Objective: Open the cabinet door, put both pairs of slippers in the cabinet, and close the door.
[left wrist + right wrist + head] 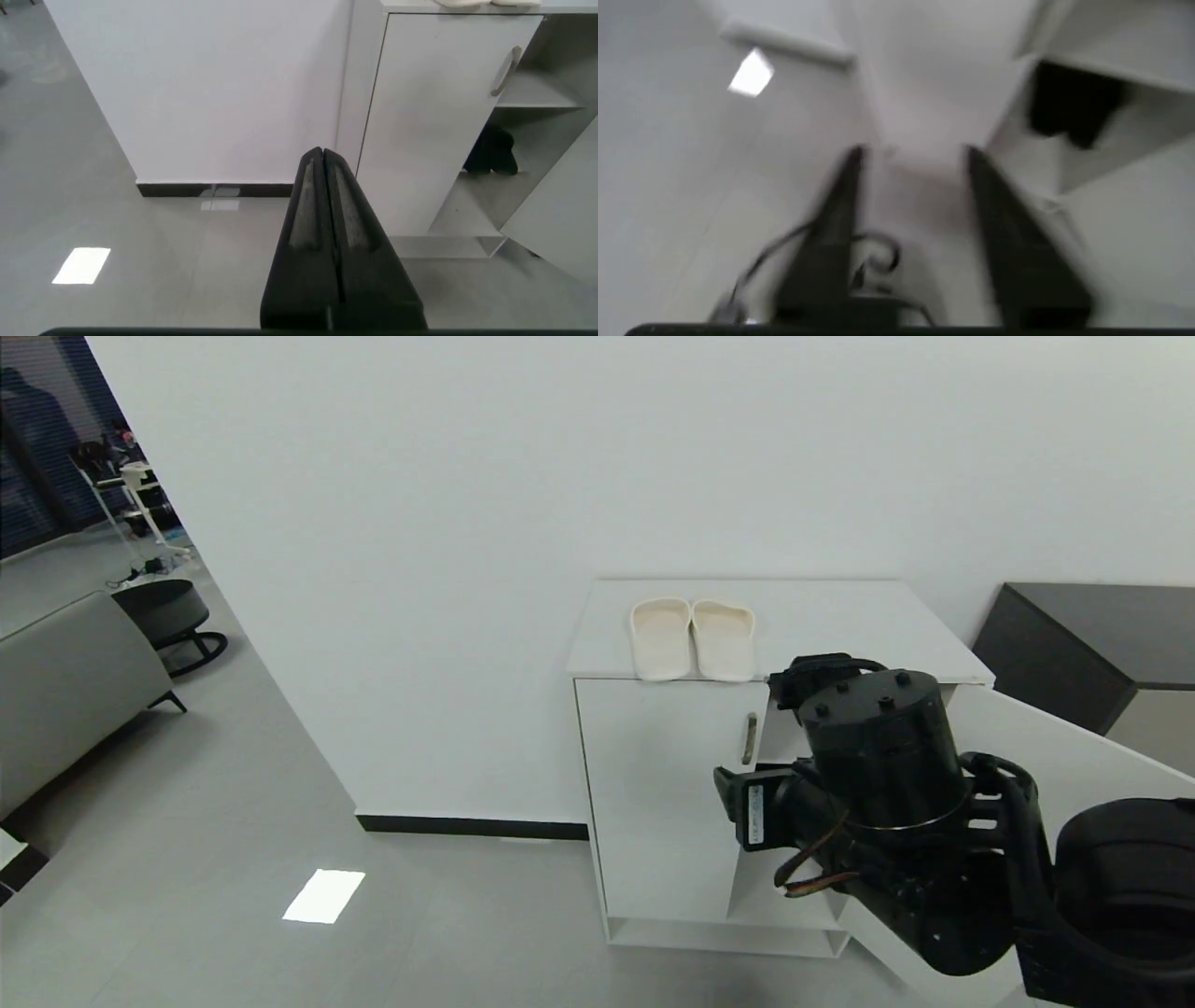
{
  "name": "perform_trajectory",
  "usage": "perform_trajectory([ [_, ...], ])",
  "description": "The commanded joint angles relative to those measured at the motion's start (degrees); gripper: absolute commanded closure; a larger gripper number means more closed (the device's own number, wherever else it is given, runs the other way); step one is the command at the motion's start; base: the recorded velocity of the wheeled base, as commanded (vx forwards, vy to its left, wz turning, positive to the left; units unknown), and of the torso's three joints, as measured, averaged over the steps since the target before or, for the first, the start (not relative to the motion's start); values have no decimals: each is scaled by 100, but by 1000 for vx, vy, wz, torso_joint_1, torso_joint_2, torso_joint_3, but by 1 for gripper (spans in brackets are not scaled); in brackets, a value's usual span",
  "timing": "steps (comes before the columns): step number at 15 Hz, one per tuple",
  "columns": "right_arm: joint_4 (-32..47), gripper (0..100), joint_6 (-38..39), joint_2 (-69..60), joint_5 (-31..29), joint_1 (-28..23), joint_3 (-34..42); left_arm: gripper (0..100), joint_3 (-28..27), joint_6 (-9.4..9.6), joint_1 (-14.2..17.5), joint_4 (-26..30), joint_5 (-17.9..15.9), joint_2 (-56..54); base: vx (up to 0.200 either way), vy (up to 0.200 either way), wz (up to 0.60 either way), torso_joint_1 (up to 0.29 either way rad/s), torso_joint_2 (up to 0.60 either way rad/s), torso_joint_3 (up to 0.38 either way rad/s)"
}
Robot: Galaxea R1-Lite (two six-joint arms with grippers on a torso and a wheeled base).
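Observation:
A pair of cream slippers (692,638) lies side by side on top of the white cabinet (653,803), near its front edge. The cabinet's left door, with a metal handle (749,738), is closed; its right door (1055,756) is swung wide open. Inside, a dark pair of slippers (491,154) sits on a shelf, also seen in the right wrist view (1074,107). My right arm (878,747) hangs in front of the open compartment, its gripper (915,154) open and empty. My left gripper (322,163) is shut on nothing, held out nearly level, well above the floor.
A white wall runs behind and left of the cabinet. A dark counter (1074,644) stands to the right. A grey sofa (56,691) and a round black stool (168,611) are far left. Open grey floor (373,915) lies in front.

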Motion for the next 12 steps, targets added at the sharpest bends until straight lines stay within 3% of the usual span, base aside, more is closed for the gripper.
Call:
perform_trajectory([
  [1,39,0,47,337,-357,30,-295,100,0,-3,0,-1,0,7,0,0,0,0,0,0],
  [5,-427,0,21,592,-445,-163,-198,100,0,5,0,-1,0,7,0,0,0,0,0,0],
  [12,-1060,0,-313,1058,-436,-330,-383,100,0,32,0,-1,0,7,200,0,0,4,2,2],
])
